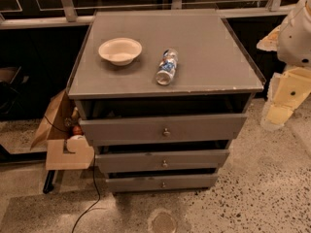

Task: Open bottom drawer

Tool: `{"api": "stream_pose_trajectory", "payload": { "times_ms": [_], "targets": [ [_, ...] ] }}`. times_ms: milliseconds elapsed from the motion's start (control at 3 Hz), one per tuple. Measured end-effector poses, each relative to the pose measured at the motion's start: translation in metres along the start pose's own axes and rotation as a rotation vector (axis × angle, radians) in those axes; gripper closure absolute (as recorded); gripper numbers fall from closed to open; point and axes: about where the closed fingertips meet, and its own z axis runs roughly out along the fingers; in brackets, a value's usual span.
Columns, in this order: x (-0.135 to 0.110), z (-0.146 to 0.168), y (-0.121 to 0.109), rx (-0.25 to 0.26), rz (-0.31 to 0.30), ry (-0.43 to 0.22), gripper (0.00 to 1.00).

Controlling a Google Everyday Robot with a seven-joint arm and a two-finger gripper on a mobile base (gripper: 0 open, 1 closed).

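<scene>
The grey cabinet (167,52) has three drawer fronts stacked one above the other. The bottom drawer (146,182) is the lowest and narrowest front, with a small round metal knob (163,184) at its centre. A dark gap shows above its top edge. The mid-sized front (141,161) and the widest front (131,129) sit above it, each with one knob. My gripper (275,116) hangs at the right edge of the camera view, beside the cabinet's right side and apart from it, well to the right of and above the bottom drawer's knob.
A white bowl (120,50) and a metal can lying on its side (166,67) rest on the cabinet top. An open cardboard box with things in it stands at the cabinet's left, with a black cable (92,198) on the speckled floor. Windows run behind.
</scene>
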Motion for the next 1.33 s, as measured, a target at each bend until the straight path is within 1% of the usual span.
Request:
{"api": "stream_pose_trajectory", "payload": {
  "times_ms": [333,667,1000,1333],
  "targets": [
    [0.0,0.0,0.0,0.0,0.0,0.0,0.0],
    [0.0,0.0,0.0,0.0,0.0,0.0,0.18],
    [0.0,0.0,0.0,0.009,0.003,-0.004,0.42],
    [0.003,0.012,0.002,0.024,0.02,-0.03,0.65]
  ]
}}
